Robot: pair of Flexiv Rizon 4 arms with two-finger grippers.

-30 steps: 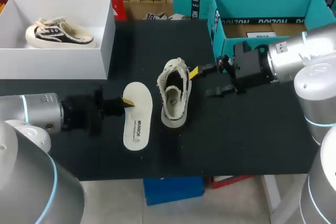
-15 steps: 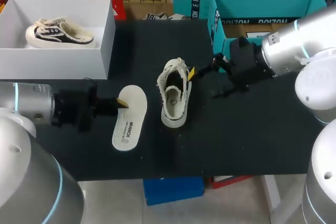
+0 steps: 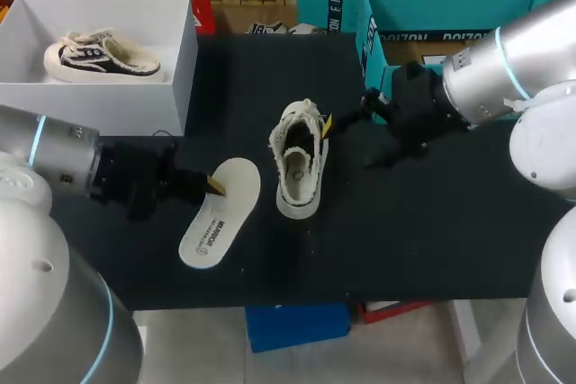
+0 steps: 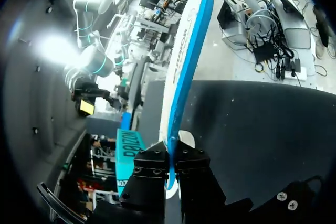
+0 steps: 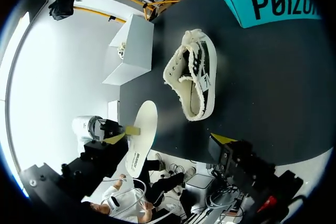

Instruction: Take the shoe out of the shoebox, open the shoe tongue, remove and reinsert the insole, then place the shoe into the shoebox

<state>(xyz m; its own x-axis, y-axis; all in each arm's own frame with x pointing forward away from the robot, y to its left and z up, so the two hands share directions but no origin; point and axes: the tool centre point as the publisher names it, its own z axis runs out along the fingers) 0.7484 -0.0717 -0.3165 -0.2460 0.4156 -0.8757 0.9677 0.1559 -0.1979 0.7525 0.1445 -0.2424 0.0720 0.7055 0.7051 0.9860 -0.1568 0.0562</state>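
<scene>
Shoe (image 3: 299, 164) near one insole (image 3: 214, 220) in left tool (image 3: 216, 186); second shoe (image 3: 101, 54) boxed.

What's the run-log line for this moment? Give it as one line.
insole: out of shoe | left end effector: shut on insole | right end effector: open, beside shoe | shoe: on table

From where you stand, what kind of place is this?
Probably a robot test lab, not a shop. My left gripper holds an insole at a black table, where a shoe lies on its own, some way from a white shoebox.
</scene>
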